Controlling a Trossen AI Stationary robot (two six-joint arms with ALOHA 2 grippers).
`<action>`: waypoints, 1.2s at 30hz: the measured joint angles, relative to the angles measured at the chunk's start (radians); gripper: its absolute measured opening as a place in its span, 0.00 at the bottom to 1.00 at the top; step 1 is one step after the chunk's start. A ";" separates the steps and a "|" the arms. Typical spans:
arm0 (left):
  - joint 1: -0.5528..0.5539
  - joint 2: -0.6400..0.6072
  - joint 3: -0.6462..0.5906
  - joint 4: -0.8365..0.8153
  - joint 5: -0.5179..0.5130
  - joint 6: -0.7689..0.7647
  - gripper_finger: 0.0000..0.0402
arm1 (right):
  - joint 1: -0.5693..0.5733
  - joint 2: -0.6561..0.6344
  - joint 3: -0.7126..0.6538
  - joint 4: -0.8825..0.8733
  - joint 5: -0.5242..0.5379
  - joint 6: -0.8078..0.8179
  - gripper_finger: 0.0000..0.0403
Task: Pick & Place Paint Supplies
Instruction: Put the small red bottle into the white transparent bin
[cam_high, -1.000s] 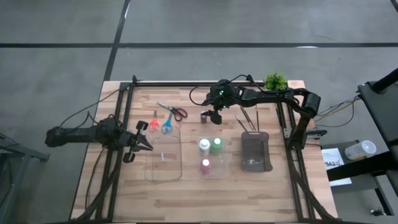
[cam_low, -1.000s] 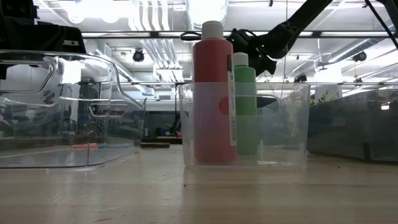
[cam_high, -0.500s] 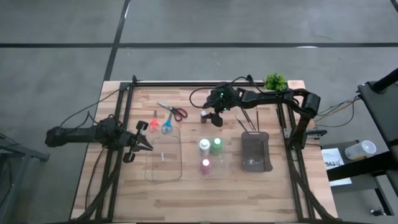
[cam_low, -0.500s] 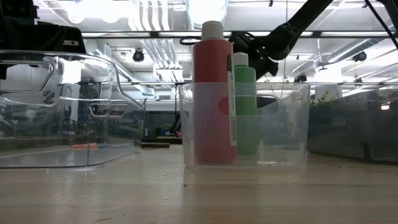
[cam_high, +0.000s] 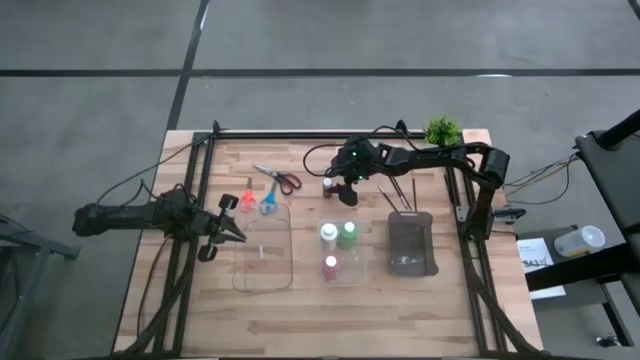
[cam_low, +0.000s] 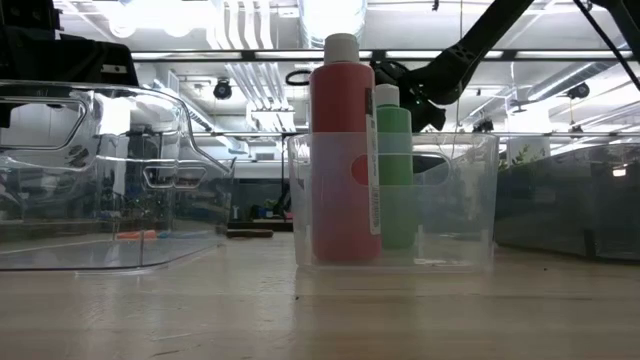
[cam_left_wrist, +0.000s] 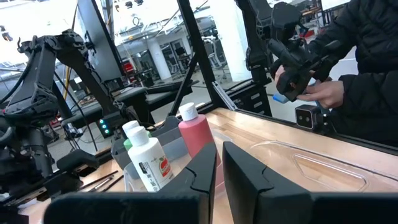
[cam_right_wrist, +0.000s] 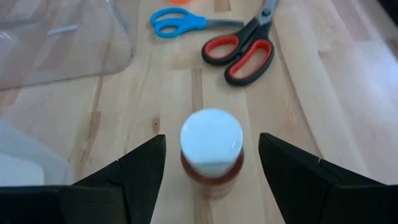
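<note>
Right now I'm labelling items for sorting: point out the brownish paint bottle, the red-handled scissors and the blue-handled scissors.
brownish paint bottle (cam_right_wrist: 211, 139): right wrist view, on its white cap.
red-handled scissors (cam_right_wrist: 239, 56): right wrist view, on a handle loop.
blue-handled scissors (cam_right_wrist: 177, 22): right wrist view, on its handle.

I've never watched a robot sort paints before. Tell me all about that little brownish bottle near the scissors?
The brownish paint bottle is small and round, seemingly plastic, with a white cap closed on top. It stands upright on the wooden table, apart from the red-handled scissors. The right gripper hangs over it, fingers open on either side, not touching.
</note>
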 joint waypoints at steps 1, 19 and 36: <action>0.000 0.000 0.000 0.000 0.000 0.000 0.09 | 0.000 0.001 0.000 0.012 -0.001 0.000 0.63; 0.000 0.000 0.000 0.000 0.000 0.000 0.09 | 0.000 0.002 0.000 0.038 -0.004 0.016 0.63; 0.000 0.000 0.000 0.000 0.000 0.000 0.09 | 0.007 0.002 0.000 0.035 -0.005 0.014 0.36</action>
